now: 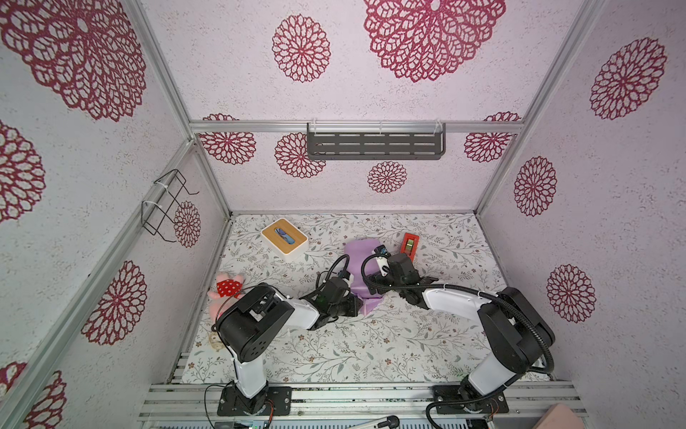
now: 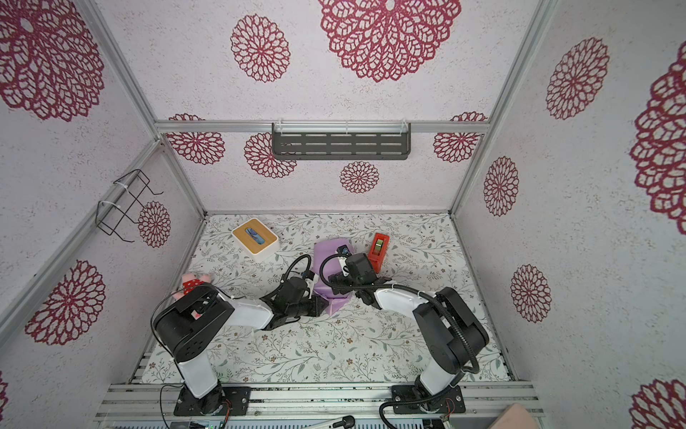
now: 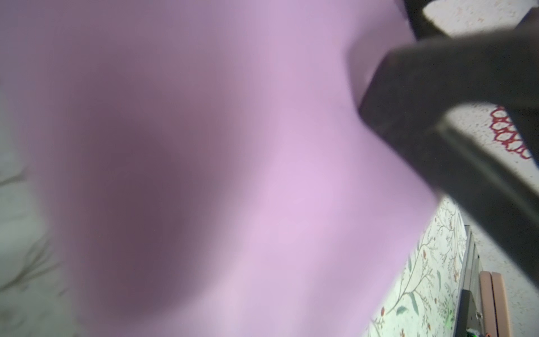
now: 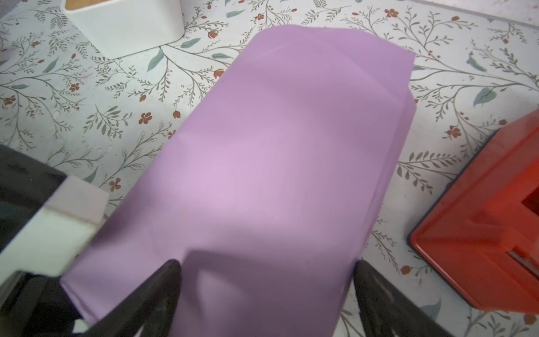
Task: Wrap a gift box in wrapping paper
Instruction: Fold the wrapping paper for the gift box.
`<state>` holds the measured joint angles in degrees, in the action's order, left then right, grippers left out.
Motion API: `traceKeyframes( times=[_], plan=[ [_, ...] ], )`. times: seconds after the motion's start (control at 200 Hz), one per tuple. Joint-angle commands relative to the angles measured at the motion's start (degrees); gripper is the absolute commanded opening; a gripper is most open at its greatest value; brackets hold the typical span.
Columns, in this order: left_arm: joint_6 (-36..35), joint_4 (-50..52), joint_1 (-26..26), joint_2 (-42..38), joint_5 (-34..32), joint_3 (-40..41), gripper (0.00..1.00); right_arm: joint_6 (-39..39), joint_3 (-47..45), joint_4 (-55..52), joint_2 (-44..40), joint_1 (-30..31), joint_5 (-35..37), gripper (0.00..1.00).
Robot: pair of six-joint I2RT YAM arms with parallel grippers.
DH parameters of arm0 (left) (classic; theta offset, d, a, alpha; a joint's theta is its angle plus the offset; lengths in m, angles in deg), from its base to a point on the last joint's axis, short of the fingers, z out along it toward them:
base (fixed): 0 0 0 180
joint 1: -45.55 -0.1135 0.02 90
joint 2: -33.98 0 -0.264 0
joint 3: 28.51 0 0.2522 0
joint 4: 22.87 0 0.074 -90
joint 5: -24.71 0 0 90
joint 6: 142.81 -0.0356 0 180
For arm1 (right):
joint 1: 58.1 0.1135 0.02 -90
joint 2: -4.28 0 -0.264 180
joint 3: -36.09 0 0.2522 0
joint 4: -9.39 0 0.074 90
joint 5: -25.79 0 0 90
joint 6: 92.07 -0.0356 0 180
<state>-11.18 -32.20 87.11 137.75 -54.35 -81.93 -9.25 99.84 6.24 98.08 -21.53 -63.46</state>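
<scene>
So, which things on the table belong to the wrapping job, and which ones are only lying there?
For the job: wrapping paper, folded over into a bundle; red tape dispenser, probably. The gift box does not show, perhaps inside the paper.
Lying about: white tissue box with a wooden top; pink plush toy.

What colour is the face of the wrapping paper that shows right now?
Plain lilac-purple, no pattern. The wrapping paper shows best in the right wrist view.
</scene>
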Motion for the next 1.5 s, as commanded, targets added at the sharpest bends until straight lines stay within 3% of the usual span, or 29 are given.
traceKeyframes(
  times=[0.0,0.435,0.911,1.491],
  plan=[
    [-1.2,3.7,-0.9,-2.1,-1.1,1.5,0.18,0.6,-2.4,-7.4,2.1,1.0,-0.7,0.93],
    [-0.8,2.6,-2.7,0.6,-2.5,1.1,0.11,0.6,-2.9,-7.2,2.2,1.0,-0.7,0.93],
    [0.2,1.2,-3.9,1.6,-1.5,1.3,0.1,0.5,-3.3,-7.4,2.0,1.1,-0.5,0.93],
    [-2.2,3.8,4.6,-1.0,0.2,3.8,0.1,0.3,-3.1,-7.4,1.6,1.1,-0.2,0.93]
  ],
)
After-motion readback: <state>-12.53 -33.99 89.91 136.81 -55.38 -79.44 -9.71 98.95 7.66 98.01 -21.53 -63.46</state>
